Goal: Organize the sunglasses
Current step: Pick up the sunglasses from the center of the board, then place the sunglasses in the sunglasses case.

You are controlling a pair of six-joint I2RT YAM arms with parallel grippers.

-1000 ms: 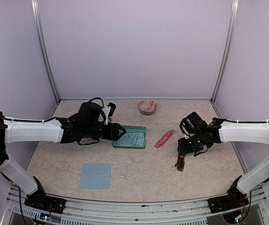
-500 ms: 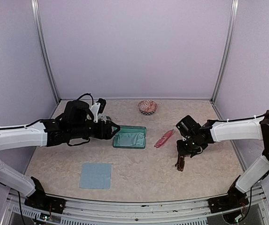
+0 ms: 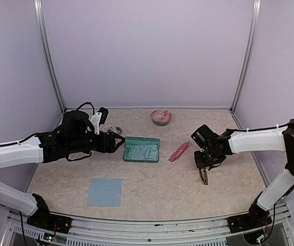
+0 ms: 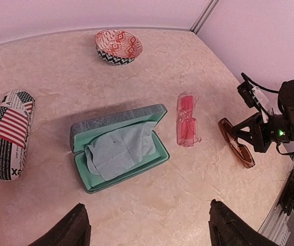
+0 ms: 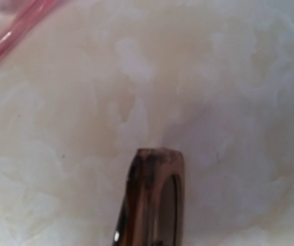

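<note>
The dark reddish-brown sunglasses (image 3: 204,176) hang folded from my right gripper (image 3: 204,164), which is shut on them just above the table at the right. In the right wrist view their frame end (image 5: 154,200) juts up from the bottom edge; my fingers are out of that view. The pink-red sunglasses (image 3: 180,151) lie folded on the table between that gripper and the open blue-teal case (image 3: 142,149), which holds a light blue cloth (image 4: 117,154). My left gripper (image 3: 118,144) is open and empty, just left of the case.
A flag-and-newsprint patterned case (image 4: 9,134) lies left of the teal case. A red patterned bowl (image 3: 161,117) stands at the back. A blue cloth (image 3: 104,192) lies flat at the front left. Walls enclose the table on three sides.
My left gripper has pulled back to the left, off the teal case. My right gripper has turned with the brown sunglasses, which now hang a little further right.
</note>
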